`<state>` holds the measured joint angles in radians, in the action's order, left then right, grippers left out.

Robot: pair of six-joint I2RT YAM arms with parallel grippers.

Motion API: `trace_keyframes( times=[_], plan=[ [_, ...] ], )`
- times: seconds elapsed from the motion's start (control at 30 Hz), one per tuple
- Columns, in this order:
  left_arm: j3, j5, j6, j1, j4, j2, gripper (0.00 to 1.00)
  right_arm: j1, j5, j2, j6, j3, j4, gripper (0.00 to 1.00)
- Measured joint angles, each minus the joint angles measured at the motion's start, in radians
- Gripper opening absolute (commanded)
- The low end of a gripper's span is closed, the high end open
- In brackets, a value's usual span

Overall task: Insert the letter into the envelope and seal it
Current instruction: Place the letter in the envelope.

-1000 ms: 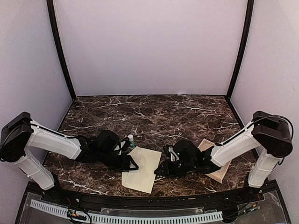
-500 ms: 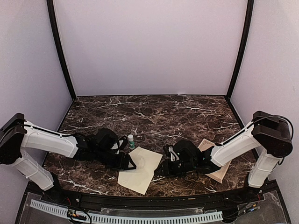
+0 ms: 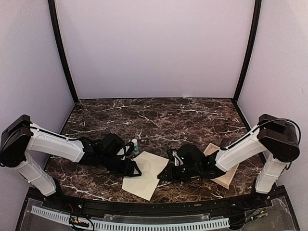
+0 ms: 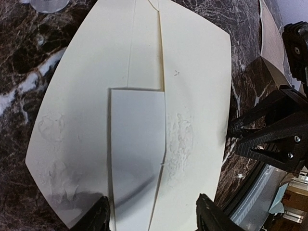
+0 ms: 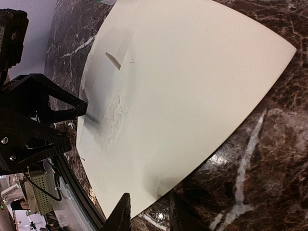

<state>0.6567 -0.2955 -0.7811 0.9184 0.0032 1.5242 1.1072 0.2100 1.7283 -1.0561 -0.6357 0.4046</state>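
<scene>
Lying flat on the dark marble table (image 3: 159, 115), the envelope (image 3: 144, 177) is seen near the front edge, between the two grippers. In the left wrist view seam lines are shown on it, with a paler rectangular patch (image 4: 137, 154) at its middle. Rough, wrinkled spots are noted on either side of that patch. Whether the flap is open cannot be told.

The left gripper (image 3: 134, 168) is held low over the envelope's left side. Its jaws are spread wide and nothing is pinched. Both fingers (image 4: 98, 216) are seen at the bottom of its own camera, with the paper spread out below them.

The right gripper (image 3: 162, 174) is set at the envelope's right edge. Its jaws are only narrowly apart, and the paper's near edge is seen in the gap. It is not actually clamped.

A shallow tan box is found to the right, apart from the envelope and partly covered by the right arm. Only its tan surface is made out; any print is too small to be read.

A small white bottle (image 3: 134, 144) with green on it is stood upright just behind the envelope's far-left corner, beside the left gripper.
</scene>
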Motion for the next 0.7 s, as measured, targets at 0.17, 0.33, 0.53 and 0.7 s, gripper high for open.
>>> trace_keyframes(
  times=[0.17,0.33,0.53,0.7],
  plan=[
    [0.009,-0.002,0.003,0.005,0.001,0.008,0.59,0.0,0.0,0.01,0.001,-0.01,0.002,0.25],
    [0.044,-0.004,0.01,0.023,0.0,0.045,0.59,0.002,0.001,0.021,0.003,-0.022,0.005,0.25],
    [0.081,-0.012,0.019,0.036,-0.003,0.08,0.57,0.004,0.001,0.026,0.003,-0.025,0.007,0.24],
    [0.103,-0.023,0.026,0.042,-0.002,0.105,0.56,0.006,0.002,0.031,0.003,-0.028,0.013,0.24]
  ],
)
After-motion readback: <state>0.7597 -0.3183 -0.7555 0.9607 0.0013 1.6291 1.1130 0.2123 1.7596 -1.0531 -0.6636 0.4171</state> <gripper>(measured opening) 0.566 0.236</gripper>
